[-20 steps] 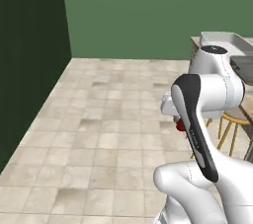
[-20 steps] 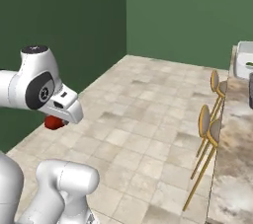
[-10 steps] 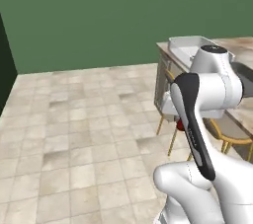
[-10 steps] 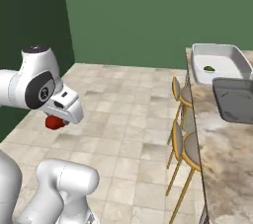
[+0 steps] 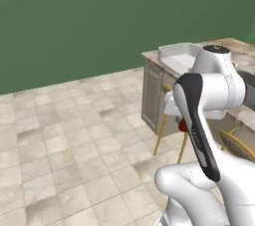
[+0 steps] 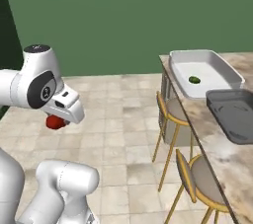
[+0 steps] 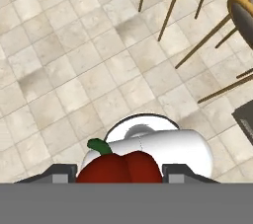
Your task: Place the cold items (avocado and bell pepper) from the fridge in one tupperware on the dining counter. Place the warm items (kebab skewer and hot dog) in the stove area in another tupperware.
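Tool (image 7: 120, 174) clenched on red pepper (image 7: 120, 168), high above tiled floor (image 7: 74, 65); avocado (image 6: 194, 79) in white tub (image 6: 225, 68) on table (image 6: 223, 145).

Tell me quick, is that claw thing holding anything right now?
Gripper: closed on the red bell pepper, carried above the floor.

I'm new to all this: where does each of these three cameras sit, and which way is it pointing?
Left base view: behind the arm on its left, facing the green wall, the floor and the dining counter.
Right base view: behind the arm on its right, facing the counter with the white tub, the avocado in it, and the grey tray.
Hand view: on the hand, looking down at the floor tiles and stool legs; the jaws hold the bell pepper.
Both base views share the arm, counter, tub and pepper.
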